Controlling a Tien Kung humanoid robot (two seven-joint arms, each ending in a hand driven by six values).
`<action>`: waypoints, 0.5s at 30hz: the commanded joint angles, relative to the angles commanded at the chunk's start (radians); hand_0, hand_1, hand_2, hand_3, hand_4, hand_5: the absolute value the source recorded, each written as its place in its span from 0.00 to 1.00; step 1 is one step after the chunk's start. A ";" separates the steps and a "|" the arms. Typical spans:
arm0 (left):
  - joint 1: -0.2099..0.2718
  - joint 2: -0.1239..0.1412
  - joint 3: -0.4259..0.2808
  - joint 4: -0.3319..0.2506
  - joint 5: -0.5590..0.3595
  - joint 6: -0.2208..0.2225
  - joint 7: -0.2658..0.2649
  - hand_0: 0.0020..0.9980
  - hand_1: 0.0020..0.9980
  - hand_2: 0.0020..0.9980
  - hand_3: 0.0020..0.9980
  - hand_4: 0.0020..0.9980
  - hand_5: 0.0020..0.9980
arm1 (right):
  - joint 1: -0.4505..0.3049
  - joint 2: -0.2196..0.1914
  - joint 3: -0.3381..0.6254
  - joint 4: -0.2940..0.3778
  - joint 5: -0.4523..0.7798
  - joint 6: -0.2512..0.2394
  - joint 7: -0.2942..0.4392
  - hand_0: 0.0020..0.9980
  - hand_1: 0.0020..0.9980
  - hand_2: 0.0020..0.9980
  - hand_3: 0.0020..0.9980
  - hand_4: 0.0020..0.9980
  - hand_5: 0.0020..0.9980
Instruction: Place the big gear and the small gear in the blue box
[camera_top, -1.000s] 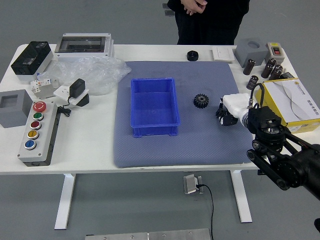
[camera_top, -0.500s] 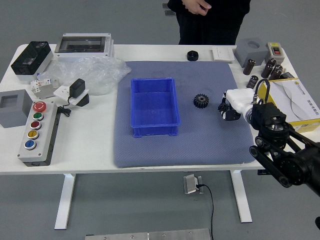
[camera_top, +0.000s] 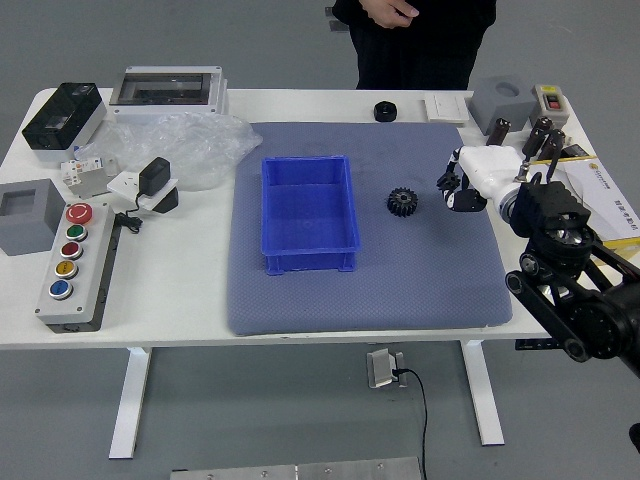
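Observation:
My right hand (camera_top: 464, 188), black with a white back, is over the right part of the blue-grey mat, to the right of a black toothed gear (camera_top: 402, 202), with a gap between them. Whether it holds anything is hidden. This gear lies flat on the mat, to the right of the blue box (camera_top: 308, 212). The box is open-topped and shows nothing inside. I cannot make out a second toothed gear. The left arm is out of view.
A round black part (camera_top: 385, 111) sits behind the mat. Clear plastic wrap (camera_top: 185, 150) and a button panel (camera_top: 78, 265) lie left. Black cylinders (camera_top: 497, 134) and a yellow-edged box (camera_top: 600, 200) stand right. A person's hands (camera_top: 388, 12) are together beyond the table.
My right hand has moved away from the table's near edge, toward the far side, and slightly right. The gear and the blue box have stayed put.

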 joint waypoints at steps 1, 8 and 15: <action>0.000 0.000 0.000 0.000 0.000 0.000 0.000 0.83 0.79 0.78 0.76 0.67 0.36 | 0.001 0.001 0.006 0.004 0.000 -0.001 0.000 0.53 0.42 0.45 0.56 0.47 0.32; 0.001 0.001 -0.002 0.000 0.003 0.000 0.001 0.83 0.79 0.78 0.76 0.66 0.36 | 0.001 0.010 0.053 0.037 0.000 -0.007 0.002 0.53 0.42 0.44 0.56 0.47 0.32; 0.000 0.002 -0.003 0.000 0.004 0.000 0.000 0.83 0.79 0.78 0.76 0.67 0.36 | 0.005 0.031 0.049 0.086 0.000 -0.008 -0.001 0.54 0.42 0.44 0.56 0.47 0.32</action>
